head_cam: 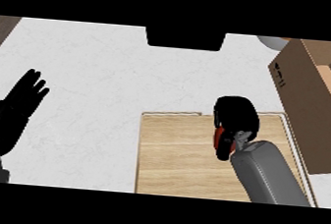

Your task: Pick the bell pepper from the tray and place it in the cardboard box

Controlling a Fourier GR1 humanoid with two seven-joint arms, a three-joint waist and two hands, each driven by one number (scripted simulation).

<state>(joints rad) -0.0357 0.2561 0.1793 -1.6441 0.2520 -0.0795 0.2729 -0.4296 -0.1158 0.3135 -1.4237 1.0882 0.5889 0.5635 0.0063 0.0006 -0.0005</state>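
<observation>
The left hand (12, 107) rests open, fingers straight. Over the wooden tray (180, 154), the right hand (233, 120) curls around the red bell pepper (220, 140), mostly hidden beneath its fingers. Beyond them, the cardboard box (308, 95): its near wall could catch the pepper.

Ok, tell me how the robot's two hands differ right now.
The left hand is open, fingers straight and pointing up, resting at the view's left over the white counter; the right hand is curled round the red bell pepper above the wooden tray. The left holds nothing. Both are black on grey forearms.
</observation>
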